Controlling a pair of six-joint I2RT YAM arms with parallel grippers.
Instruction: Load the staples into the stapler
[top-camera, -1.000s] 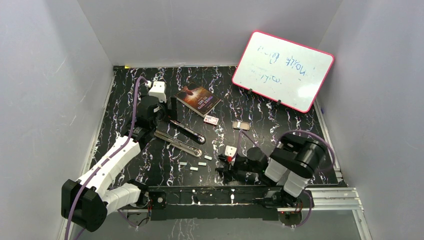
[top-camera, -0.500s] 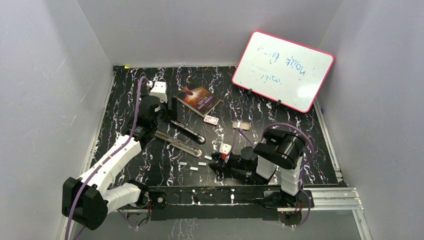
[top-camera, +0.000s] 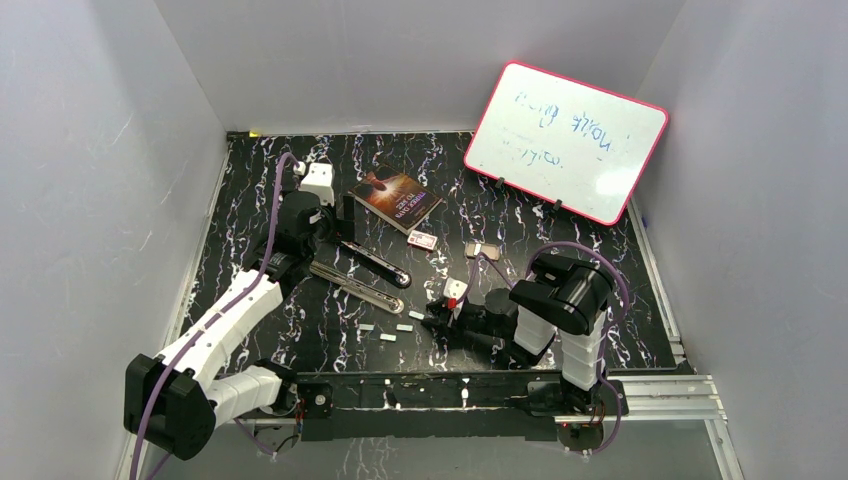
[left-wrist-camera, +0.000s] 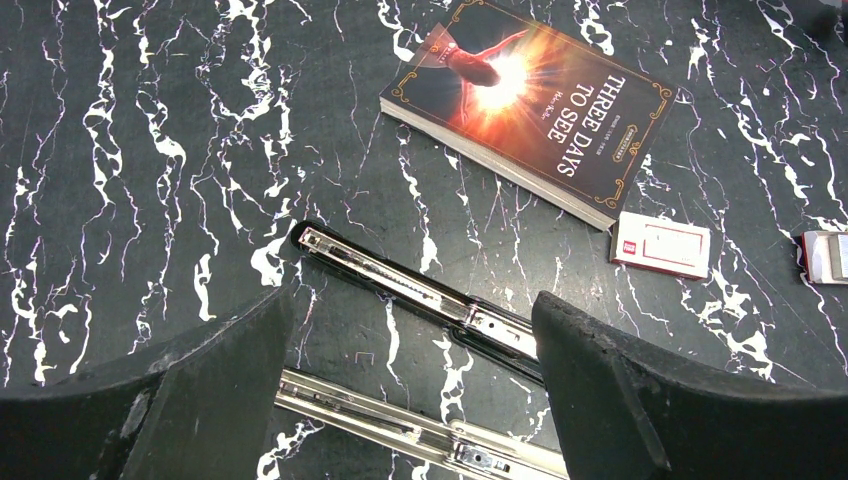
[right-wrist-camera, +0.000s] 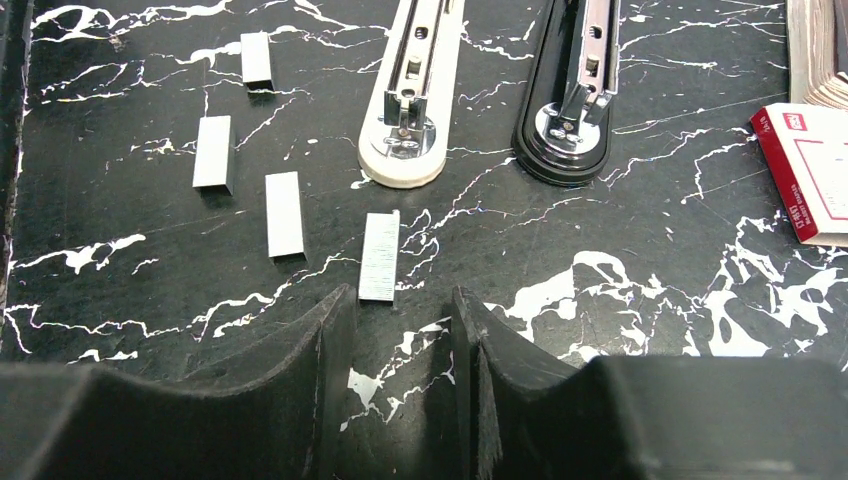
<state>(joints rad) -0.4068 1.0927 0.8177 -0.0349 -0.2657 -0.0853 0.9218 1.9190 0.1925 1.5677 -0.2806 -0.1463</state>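
Lying loose as four short silver strips, the staples (right-wrist-camera: 379, 255) sit near the middle of the tabletop's (top-camera: 240, 200) near edge, spread a little apart from one another, none of them in either stapler (right-wrist-camera: 412, 90). The right hand (right-wrist-camera: 398, 320) is low over the tabletop just to the right of the nearest strip. Its fingers are partly apart and grasp nothing, and the strip's end lies at the mouth of the gap without touching either finger. Just beyond the strips, left of centre, two staplers, one pale and one black, lie swung open side by side with their rounded ends toward the staples. The left hand (left-wrist-camera: 412, 310) hangs over the staplers' other ends, released, its fingers spread wide to either side of the black one. A small white-and-red box (top-camera: 422, 240) and a grey tray (top-camera: 482, 250) lie near mid-tabletop. A book (top-camera: 397, 197) lies just beyond the box, toward the far edge. A pink-framed whiteboard (top-camera: 565, 140) leans at the far right corner.
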